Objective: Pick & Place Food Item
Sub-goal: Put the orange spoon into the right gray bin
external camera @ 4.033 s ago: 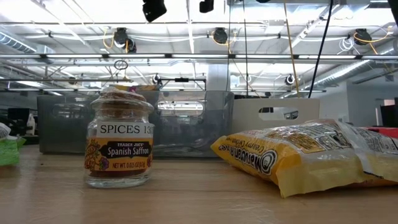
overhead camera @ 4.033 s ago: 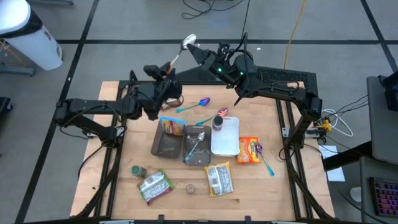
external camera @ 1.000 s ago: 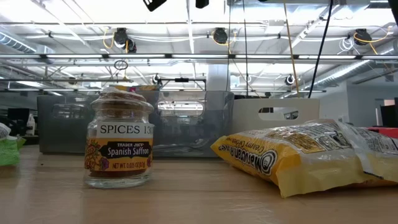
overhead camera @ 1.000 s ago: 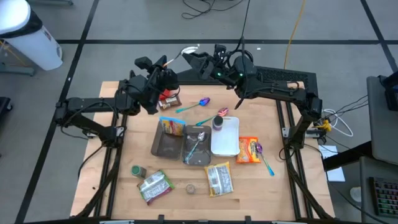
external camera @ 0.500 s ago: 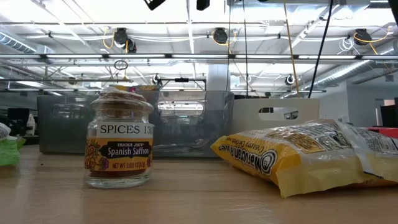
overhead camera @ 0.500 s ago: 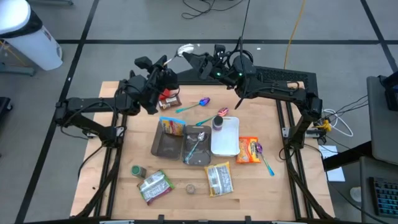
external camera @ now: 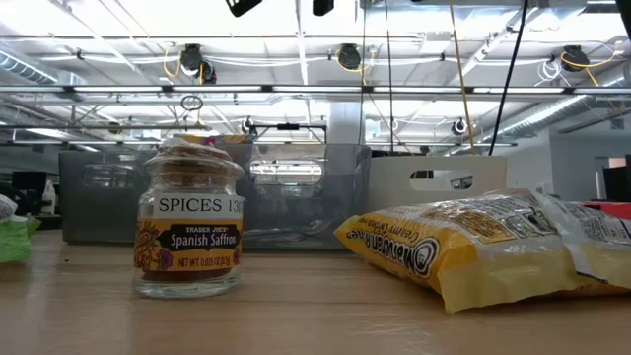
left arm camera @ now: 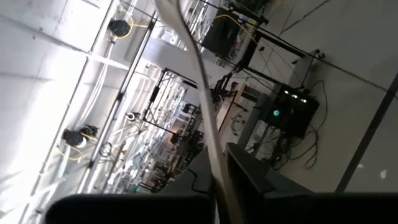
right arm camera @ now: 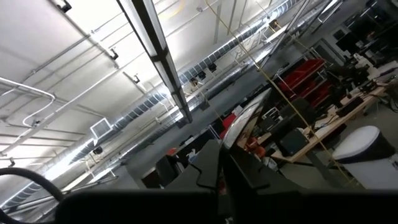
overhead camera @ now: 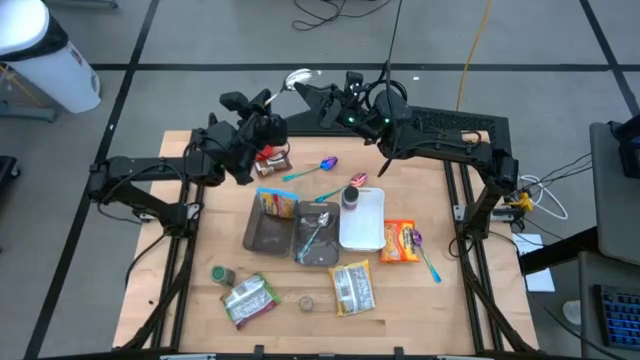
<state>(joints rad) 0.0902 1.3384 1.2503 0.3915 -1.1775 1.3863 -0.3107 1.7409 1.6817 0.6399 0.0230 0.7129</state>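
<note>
My left gripper (overhead camera: pixel 268 104) is raised above the table's far left part and is shut on a silver spoon, whose pale bowl (overhead camera: pixel 297 77) sticks out beyond the table's far edge. In the left wrist view (left arm camera: pixel 222 202) the spoon's handle runs away from the fingers. My right gripper (overhead camera: pixel 308 94) is also raised, just right of the spoon's bowl; its fingers are shut on the bowl, which shows at their tips in the right wrist view (right arm camera: pixel 221 171). Food packets lie on the table: an orange one (overhead camera: pixel 399 241), a yellow one (overhead camera: pixel 352 287) and a green one (overhead camera: pixel 249 298). My left gripper pinches the spoon's handle (left arm camera: pixel 216 168) between its two fingers, near the handle's free end. The handle runs on along the fingers, slanting up and away. The spoon is lifted clear of the table, its bowl (overhead camera: pixel 297 77) the far end.
Two dark trays (overhead camera: pixel 262 238) and a white tray (overhead camera: pixel 362 228) stand mid-table, with a yellow packet (overhead camera: pixel 277 203), a metal spoon (overhead camera: pixel 316 232) and a jar (overhead camera: pixel 351 197). Coloured spoons (overhead camera: pixel 315 168) (overhead camera: pixel 428 257) lie around. A saffron jar (external camera: pixel 187 242) and a yellow bag (external camera: pixel 473 247) sit near the front edge.
</note>
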